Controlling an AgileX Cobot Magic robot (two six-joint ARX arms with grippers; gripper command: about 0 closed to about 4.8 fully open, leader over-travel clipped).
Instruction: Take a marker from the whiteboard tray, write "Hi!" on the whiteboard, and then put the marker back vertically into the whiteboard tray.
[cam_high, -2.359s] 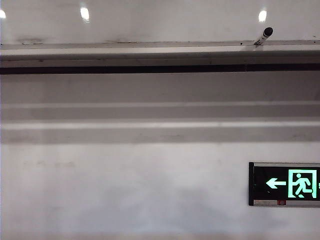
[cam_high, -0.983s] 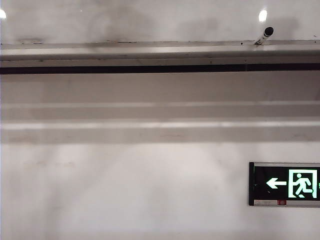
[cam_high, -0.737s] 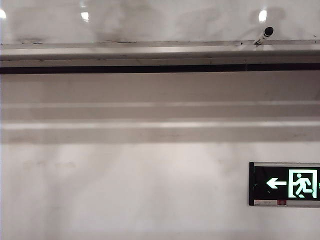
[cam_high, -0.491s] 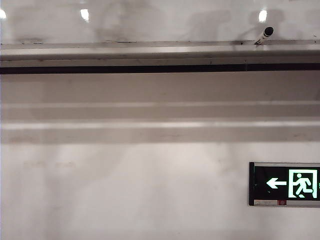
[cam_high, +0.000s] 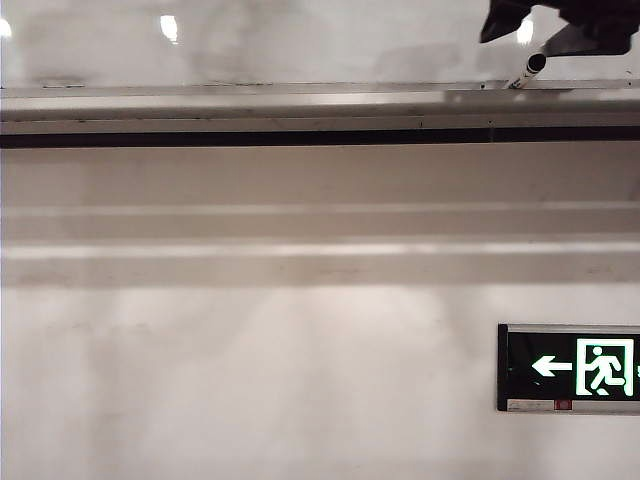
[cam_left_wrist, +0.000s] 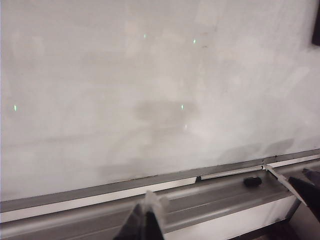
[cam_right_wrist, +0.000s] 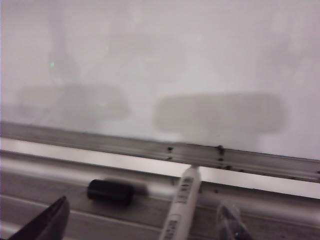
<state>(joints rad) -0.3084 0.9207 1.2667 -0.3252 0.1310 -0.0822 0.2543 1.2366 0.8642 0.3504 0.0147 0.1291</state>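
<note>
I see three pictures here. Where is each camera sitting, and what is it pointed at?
Exterior view: off the arms, facing whiteboard, tray and exit sign; right gripper enters above the marker.
Left wrist view: faces the board; left gripper, shut, shows.
Right wrist view: close over the tray; open fingertips flank the marker.
All share tray and marker.

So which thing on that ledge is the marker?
Find the whiteboard, then the whiteboard tray under it. The marker is the slim white-barrelled pen lying there between the right gripper fingers; the short black piece beside it is all dark.
</note>
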